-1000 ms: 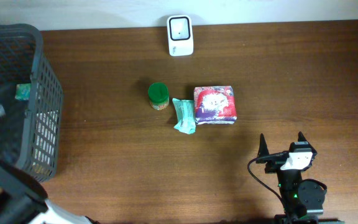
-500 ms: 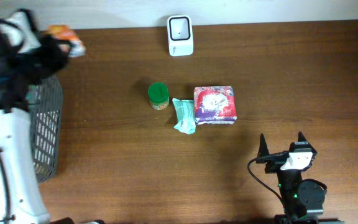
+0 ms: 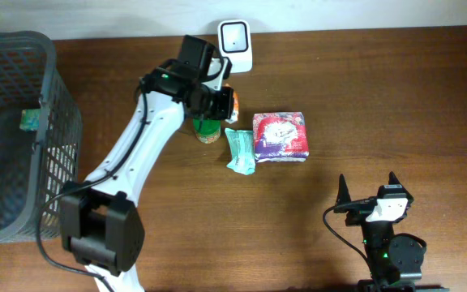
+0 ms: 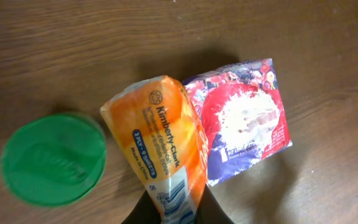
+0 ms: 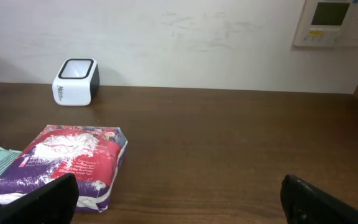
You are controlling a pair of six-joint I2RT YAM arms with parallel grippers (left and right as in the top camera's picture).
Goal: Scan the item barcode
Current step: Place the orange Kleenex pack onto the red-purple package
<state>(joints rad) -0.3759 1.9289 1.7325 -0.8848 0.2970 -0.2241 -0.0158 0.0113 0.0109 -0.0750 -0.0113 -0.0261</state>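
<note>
Now the orange tissue pack [image 4: 160,143] is hanging over the desk [image 3: 379,97] near the green-lidded jar [image 4: 53,158], gripped by one end in the left hand [image 3: 220,99], with the scanner [image 3: 235,46] lying just beyond. The right hand [image 3: 366,188] is sitting open, well apart. The left wrist view is showing the pack's print but not the scanner, which the overhead is showing.

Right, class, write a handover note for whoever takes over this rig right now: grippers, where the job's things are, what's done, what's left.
Left gripper: jaws shut on the orange tissue pack, held over the table by the green-lidded jar.
Right gripper: open, empty, parked away from the items.
Scanner: at the table's far edge, just beyond the pack.
Done: pack picked up, held near the scanner.
Left: turn its barcode to the scanner window; no scan visible yet.
</note>
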